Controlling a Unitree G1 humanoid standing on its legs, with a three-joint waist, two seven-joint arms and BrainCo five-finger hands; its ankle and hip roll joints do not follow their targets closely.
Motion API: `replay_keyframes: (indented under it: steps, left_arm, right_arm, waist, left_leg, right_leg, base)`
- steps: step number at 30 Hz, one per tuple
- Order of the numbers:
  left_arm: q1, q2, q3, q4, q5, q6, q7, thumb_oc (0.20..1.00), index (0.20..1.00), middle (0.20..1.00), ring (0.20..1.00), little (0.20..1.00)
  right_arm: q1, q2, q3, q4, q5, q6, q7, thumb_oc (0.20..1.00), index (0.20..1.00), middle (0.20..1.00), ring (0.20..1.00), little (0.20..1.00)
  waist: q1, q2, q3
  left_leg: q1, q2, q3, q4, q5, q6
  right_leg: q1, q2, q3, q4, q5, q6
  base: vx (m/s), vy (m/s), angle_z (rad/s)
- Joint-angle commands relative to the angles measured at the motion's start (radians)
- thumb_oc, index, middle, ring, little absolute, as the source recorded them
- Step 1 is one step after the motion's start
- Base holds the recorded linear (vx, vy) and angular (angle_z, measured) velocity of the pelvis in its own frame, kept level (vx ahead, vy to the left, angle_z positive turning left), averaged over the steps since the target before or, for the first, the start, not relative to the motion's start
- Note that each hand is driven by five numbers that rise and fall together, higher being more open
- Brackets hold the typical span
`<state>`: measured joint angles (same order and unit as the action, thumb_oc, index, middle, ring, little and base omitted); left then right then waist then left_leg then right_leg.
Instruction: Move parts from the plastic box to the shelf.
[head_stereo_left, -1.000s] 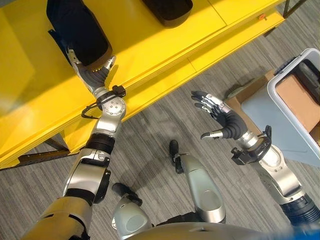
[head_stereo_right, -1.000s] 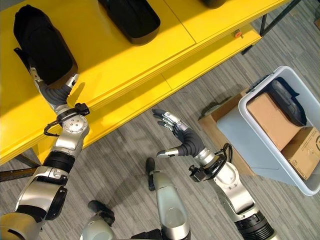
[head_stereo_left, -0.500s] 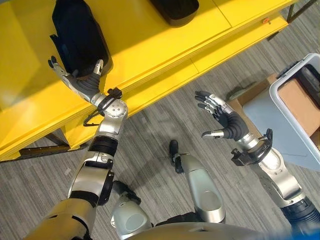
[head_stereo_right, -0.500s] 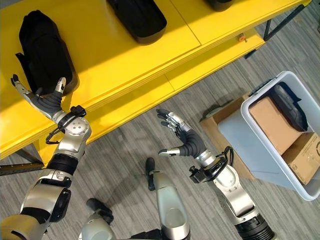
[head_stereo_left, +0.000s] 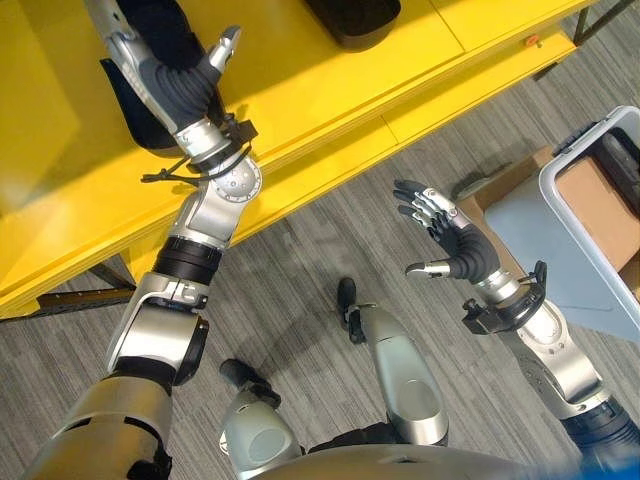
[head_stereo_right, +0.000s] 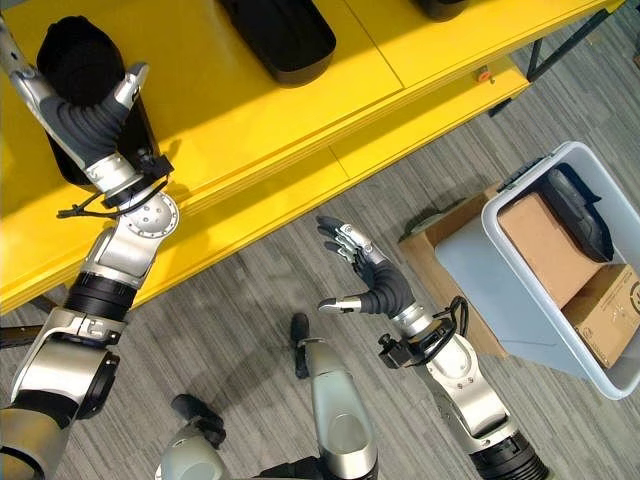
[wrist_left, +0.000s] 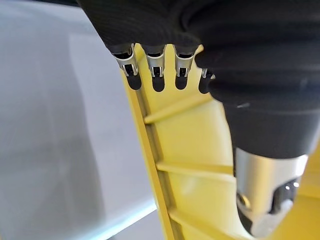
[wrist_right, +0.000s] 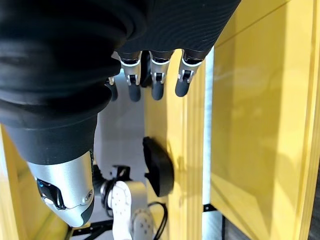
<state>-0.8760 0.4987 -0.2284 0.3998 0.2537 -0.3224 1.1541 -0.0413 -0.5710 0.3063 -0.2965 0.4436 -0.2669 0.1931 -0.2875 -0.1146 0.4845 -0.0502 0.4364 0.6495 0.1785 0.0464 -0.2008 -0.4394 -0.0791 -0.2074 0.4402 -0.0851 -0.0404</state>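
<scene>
**Left robot hand raised over a part on the yellow shelf, right robot hand spread above the floor**

The left robot hand (head_stereo_right: 88, 112) is lifted above the yellow shelf (head_stereo_right: 250, 110), over the black part (head_stereo_right: 75, 70) that lies on the shelf's top near its left end. Its fingers are straight and its thumb (head_stereo_left: 225, 47) points out to the side; in the left wrist view the fingers (wrist_left: 157, 70) hang in a row past the dark cover with nothing between them, so the hand is wide and holds nothing. Whether the hand touches the part beneath it cannot be told from the head views.

A second black part (head_stereo_right: 285, 35) lies farther along the shelf top, and a third (head_stereo_right: 440, 8) shows at the upper edge.

The right robot hand (head_stereo_right: 372, 280) is held over the grey floor (head_stereo_right: 250, 290), in front of the shelf and well apart from it. Its fingers are spread and relaxed, the thumb held away from them, and it holds nothing.

The plastic box (head_stereo_right: 470, 260) stands at the robot's right, upright, resting on top of a cardboard box. Inside it are a brown carton (head_stereo_right: 545, 245), a second carton (head_stereo_right: 608, 310) at the lower end, and one black part (head_stereo_right: 580, 210) lying against the far wall.
</scene>
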Motion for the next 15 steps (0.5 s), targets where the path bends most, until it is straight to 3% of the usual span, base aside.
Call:
replay_keyframes:
  steps: [1, 6, 9, 15]
  left_arm:
    - [-0.014, 0.071, 0.009, 0.016, -0.025, -0.037, -0.034, 1.0, 1.0, 1.0, 1.0, 1.0]
    - [-0.072, 0.085, -0.007, 0.093, -0.009, -0.052, -0.008, 1.0, 1.0, 1.0, 1.0, 1.0]
    - [-0.065, 0.094, 0.029, 0.08, -0.015, -0.066, 0.073, 1.0, 1.0, 1.0, 1.0, 1.0]
    - [0.088, 0.058, 0.11, 0.016, -0.092, -0.011, 0.108, 1.0, 1.0, 1.0, 1.0, 1.0]
  right_arm:
    - [-0.002, -0.013, -0.002, -0.092, -0.021, -0.051, 0.006, 1.0, 1.0, 1.0, 1.0, 1.0]
    - [0.018, -0.019, -0.018, -0.092, -0.009, -0.062, 0.029, 1.0, 1.0, 1.0, 1.0, 1.0]
    - [0.057, -0.012, -0.031, -0.082, -0.001, -0.107, 0.056, 1.0, 1.0, 1.0, 1.0, 1.0]
    - [0.07, 0.014, -0.017, -0.084, -0.039, -0.117, 0.026, 1.0, 1.0, 1.0, 1.0, 1.0]
  waist:
    - [-0.037, -0.015, -0.049]
    - [-0.059, -0.016, -0.055]
    - [-0.064, -0.01, -0.061]
    - [-0.037, 0.013, -0.065]
  left_leg:
    - [-0.089, 0.061, -0.008, 0.128, -0.032, 0.009]
    - [-0.079, 0.065, 0.006, 0.12, -0.024, 0.002]
    - [-0.067, 0.053, 0.011, 0.106, -0.029, 0.005]
    - [-0.05, 0.038, -0.007, 0.101, -0.031, 0.013]
  right_leg:
    - [0.025, -0.04, 0.039, -0.008, -0.088, 0.131]
    - [0.024, -0.023, 0.052, -0.022, -0.084, 0.13]
    - [0.029, -0.019, 0.053, -0.029, -0.084, 0.132]
    - [0.057, -0.038, 0.039, -0.027, -0.094, 0.13]
  base:
    - [-0.01, 0.002, -0.04]
    - [0.0, -0.017, -0.05]
    - [-0.02, -0.043, -0.13]
    - [-0.01, -0.01, -0.01]
